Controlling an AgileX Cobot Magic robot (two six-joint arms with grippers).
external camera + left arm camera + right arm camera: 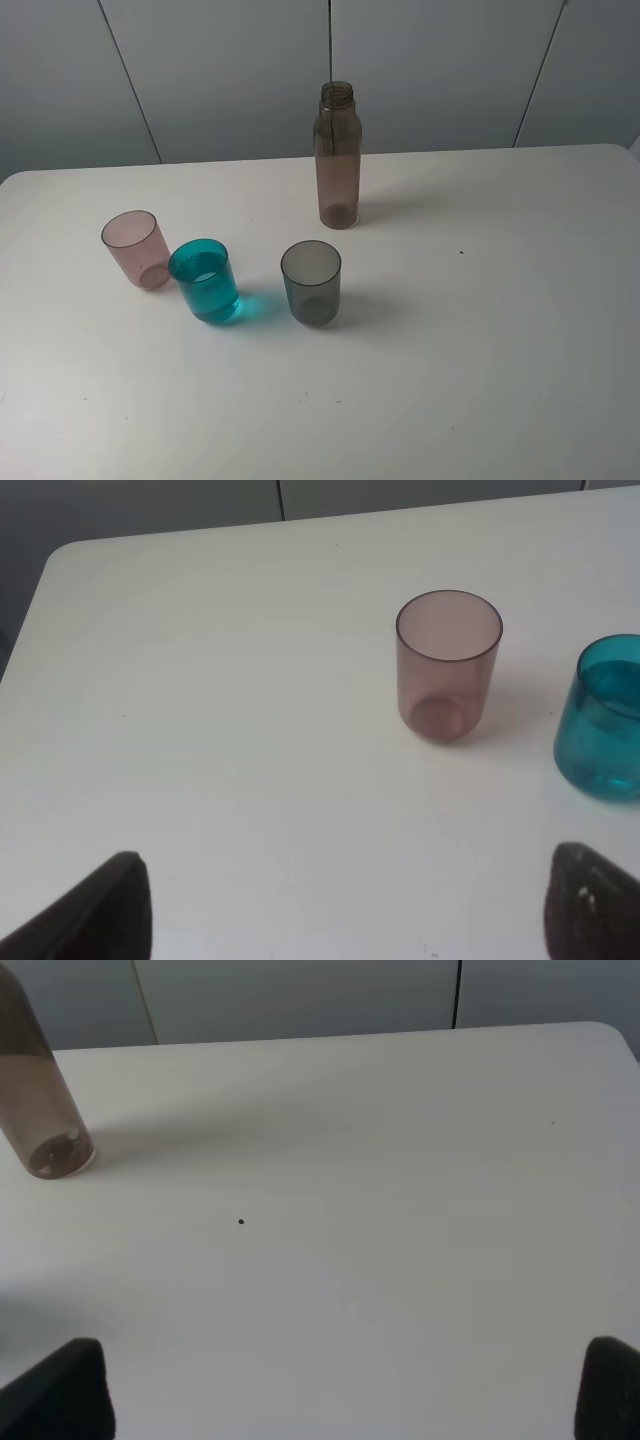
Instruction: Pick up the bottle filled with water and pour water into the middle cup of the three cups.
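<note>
- Exterior high view: the bottle [338, 158] is standing upright and uncapped on the white table [480, 330], toward the far edge at about 12 o'clock from the table's centre, and it is holding liquid up to roughly half its height.
- Exterior high view: the three cups are standing upright in a loose row nearer the viewer. The pale pink cup [136, 249] is sitting at about 9 o'clock from the centre, the middle cup [204, 281] is standing just beside it toward 4 o'clock, and the smoky grey cup [311, 282] is standing apart at 3 o'clock from the teal one.
- Exterior high view: the middle cup is holding liquid in its lower part. No arm or gripper is showing in this view.
- Left wrist view: the left gripper [345, 910] is hanging above the table with its two dark fingertips [110, 910] spread far apart at the frame corners, gripping nothing.
- Left wrist view: the pale pink cup [448, 666] is standing ahead of the gripper and looking empty; the middle cup [603, 718] is standing near it, cut by the frame edge.
- Right wrist view: the right gripper [345, 1390] is hanging over bare table [400, 1210] with its fingertips [65, 1390] set wide and nothing between them.
- Right wrist view: the lower part of the bottle [40, 1100] is showing well apart from the gripper, at the frame edge.
</note>
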